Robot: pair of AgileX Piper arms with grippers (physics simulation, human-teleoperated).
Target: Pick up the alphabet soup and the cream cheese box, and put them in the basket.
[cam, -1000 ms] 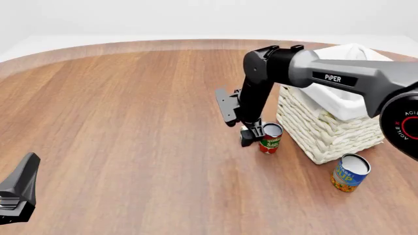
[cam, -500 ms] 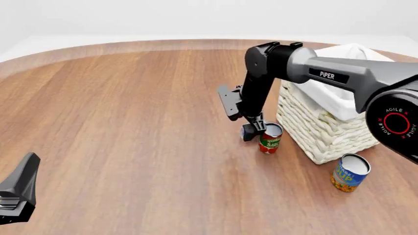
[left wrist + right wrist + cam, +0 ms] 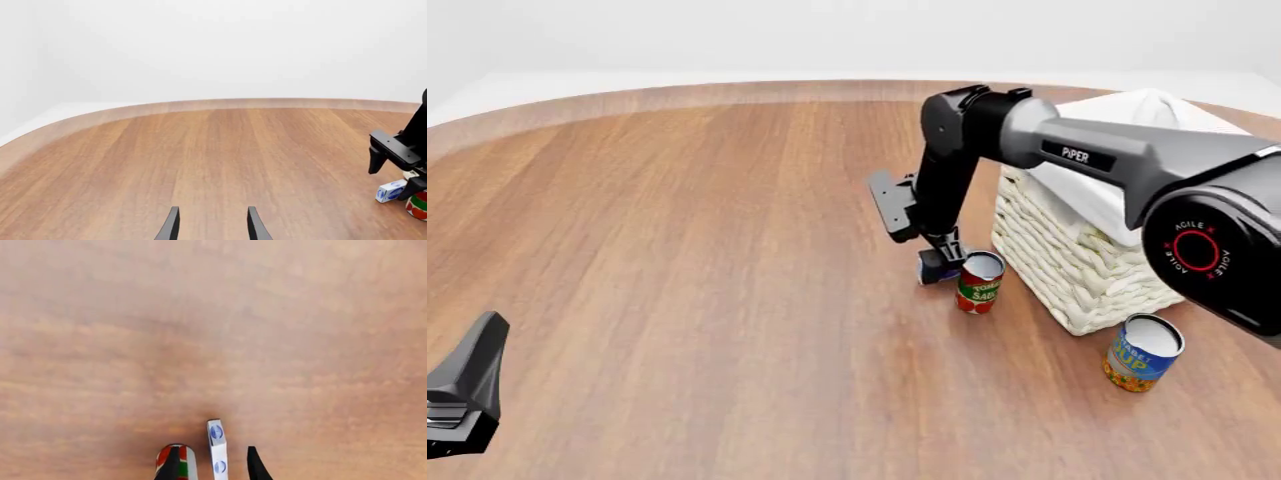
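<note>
Wood table (image 3: 694, 250), white room | your right gripper (image 3: 213, 462) parted around cream cheese box (image 3: 215, 450); red can (image 3: 978, 283) beside; basket (image 3: 1081, 270) behind | left gripper (image 3: 209, 225) apart, idle

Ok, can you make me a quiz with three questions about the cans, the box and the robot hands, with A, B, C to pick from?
1. Where is the alphabet soup?
A. inside the basket
B. on the table, near the basket's front corner
C. in the left gripper

2. How many cans can you see?
A. one
B. two
C. four

3. What is the right gripper doing?
A. its fingers are either side of the cream cheese box
B. it is holding the red can up in the air
C. it is inside the basket

Answers:
1. B, the blue and yellow can stands on the wood outside the basket.
2. B, just the soup and the red can.
3. A, the right wrist view shows the thin box between the fingers, red can beside it; whether they squeeze it is unclear.
</note>
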